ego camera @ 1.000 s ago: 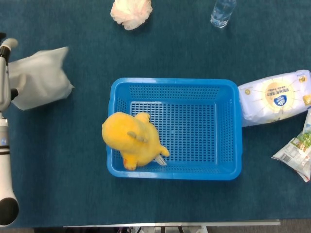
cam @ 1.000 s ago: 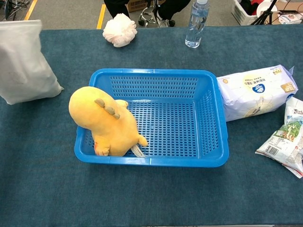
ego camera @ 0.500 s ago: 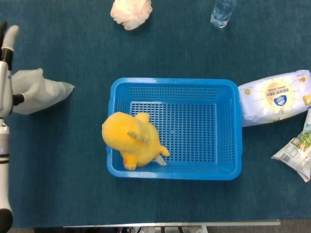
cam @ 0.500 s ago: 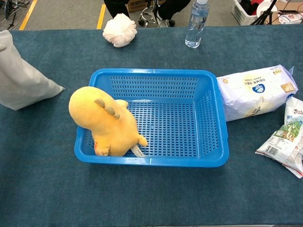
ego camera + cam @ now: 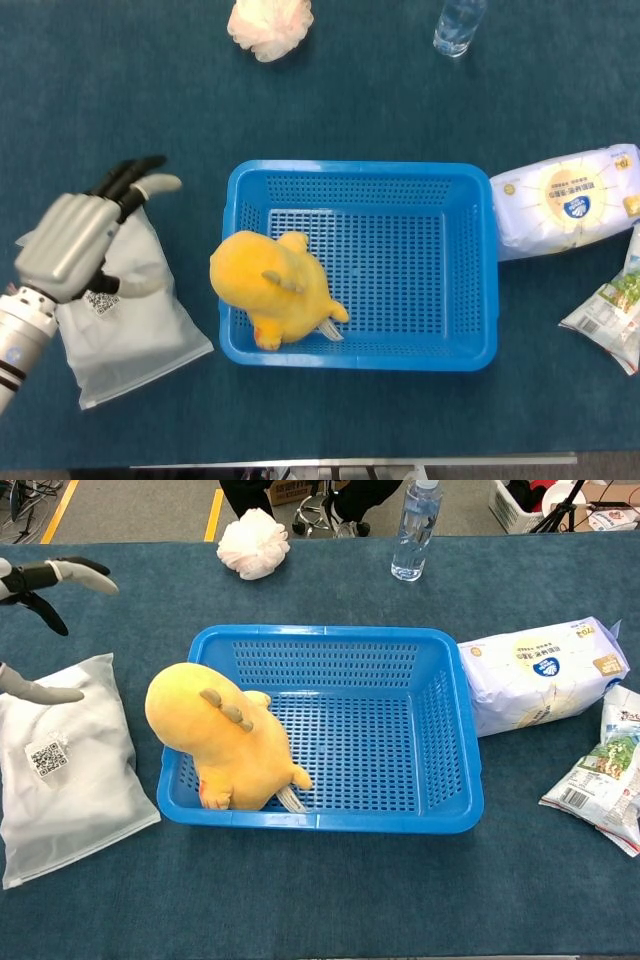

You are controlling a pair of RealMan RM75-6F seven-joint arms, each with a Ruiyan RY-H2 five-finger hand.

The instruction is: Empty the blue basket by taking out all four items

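Note:
The blue basket (image 5: 460, 270) (image 5: 445, 740) stands mid-table. A yellow plush toy (image 5: 272, 288) (image 5: 224, 737) lies in its front-left corner, leaning over the rim. A white plastic pouch (image 5: 135, 320) (image 5: 68, 770) lies flat on the table left of the basket. My left hand (image 5: 85, 235) (image 5: 40, 585) hovers over the pouch's far end, fingers spread, holding nothing. A white tissue pack (image 5: 568, 198) (image 5: 540, 673) and a snack packet (image 5: 612, 310) (image 5: 600, 780) lie on the table right of the basket. My right hand is out of sight.
A pink-white bath puff (image 5: 270, 25) (image 5: 253, 543) and a clear water bottle (image 5: 458, 25) (image 5: 413, 530) stand at the far edge of the table. The blue cloth covers the whole table.
The white pouch, held up at the left edge before, now lies flat on the table. My left hand has let it go and opened above it.

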